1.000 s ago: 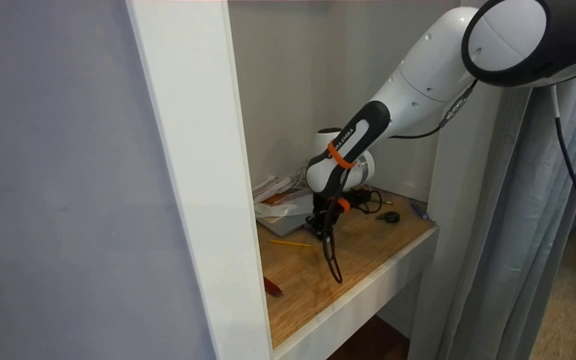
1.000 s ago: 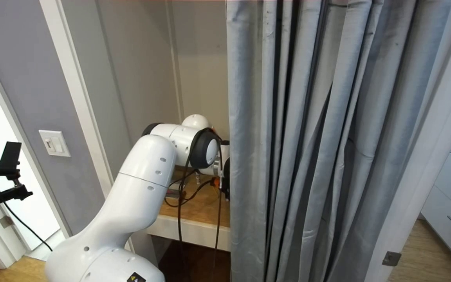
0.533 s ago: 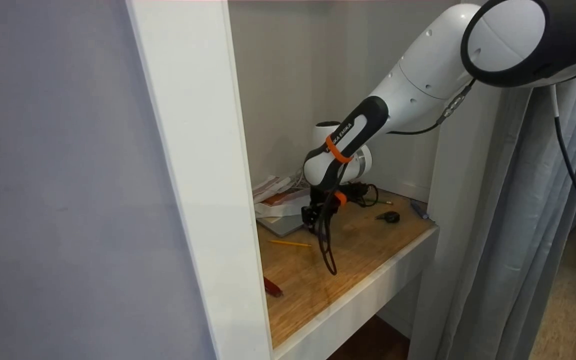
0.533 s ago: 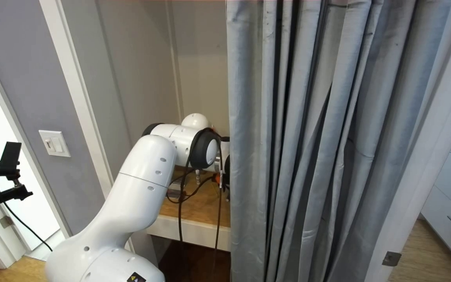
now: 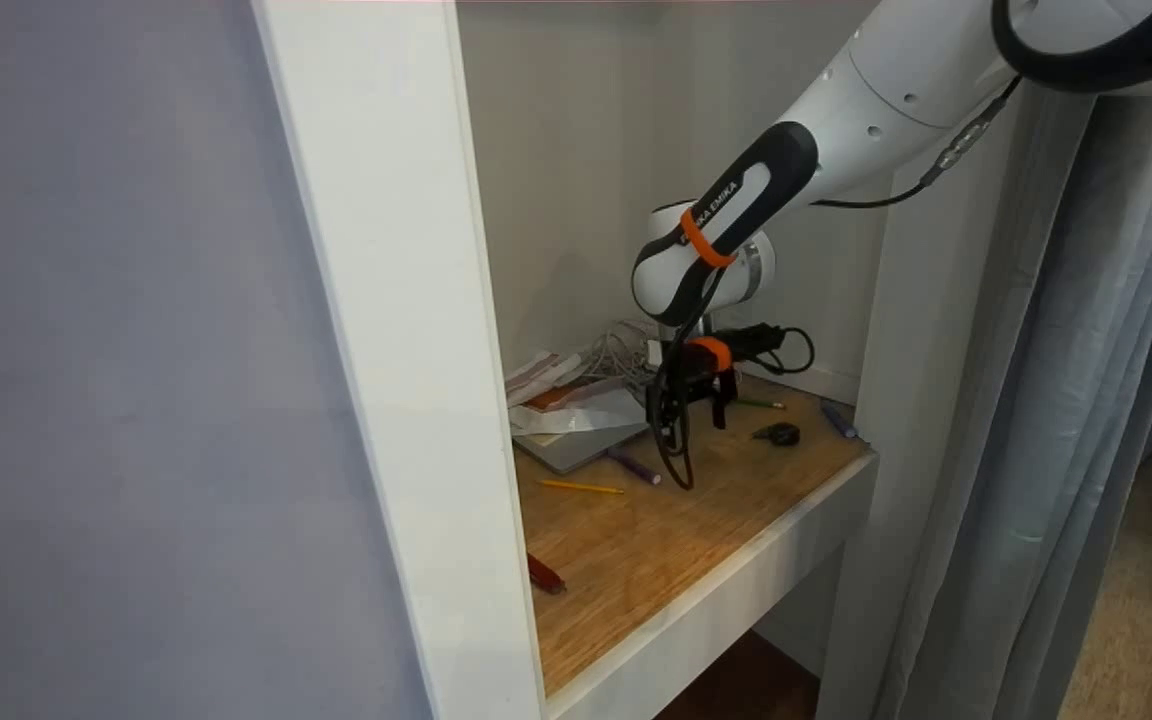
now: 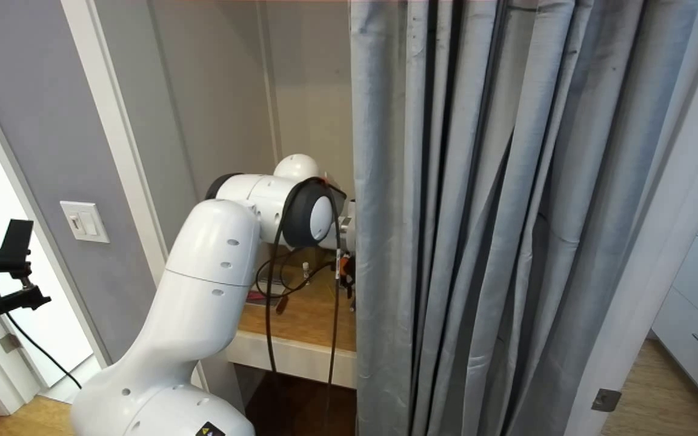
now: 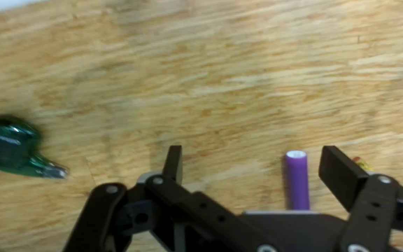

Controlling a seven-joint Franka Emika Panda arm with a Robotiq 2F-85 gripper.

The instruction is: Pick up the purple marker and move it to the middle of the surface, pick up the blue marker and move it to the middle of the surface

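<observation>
We lifted the gripper (image 7: 252, 161), spread and empty — purple marker (image 7: 297, 182) lay at wrist-view four o'clock, so blue marker (image 5: 838, 420) was probably next.

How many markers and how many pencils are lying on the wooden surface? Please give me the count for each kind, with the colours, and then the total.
Markers: 2 (purple marker, blue marker)
Pencils: 2 (yellow pencil, green pencil)
Total: 4, leaving out the red stick, which is partly hidden and of unclear kind.
</observation>
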